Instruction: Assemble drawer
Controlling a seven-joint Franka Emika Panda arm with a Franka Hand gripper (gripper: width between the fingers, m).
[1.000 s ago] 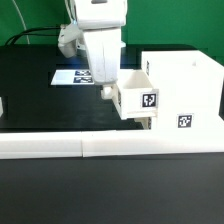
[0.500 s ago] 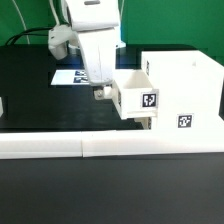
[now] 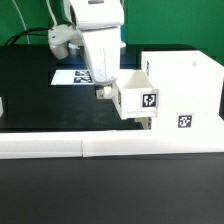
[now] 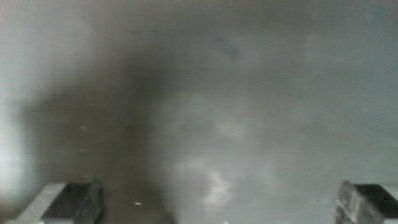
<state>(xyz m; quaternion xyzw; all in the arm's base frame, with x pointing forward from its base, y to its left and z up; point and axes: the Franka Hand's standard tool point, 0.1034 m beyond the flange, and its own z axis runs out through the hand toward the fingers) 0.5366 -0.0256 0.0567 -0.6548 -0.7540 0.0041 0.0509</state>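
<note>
The white drawer case [image 3: 185, 85] stands at the exterior view's right, with a square tag low on its front. A small white tagged tray [image 3: 138, 96] sticks partway out of the case toward the exterior view's left. My gripper [image 3: 103, 92] hangs right beside the tray's outer end wall, close to it or touching it. In the wrist view my gripper [image 4: 221, 205] is open. Its fingers [image 4: 71, 200] stand far apart with only a blurred grey-white surface close in front of them. Nothing is held.
The marker board [image 3: 72, 76] lies on the black table behind my arm. A long low white rail [image 3: 110, 148] runs along the table's front. A white piece [image 3: 2, 105] shows at the exterior view's left edge. Cables hang at the back.
My arm shifted slightly toward the exterior view's left, then back toward the tray. The tray and case have not visibly moved.
</note>
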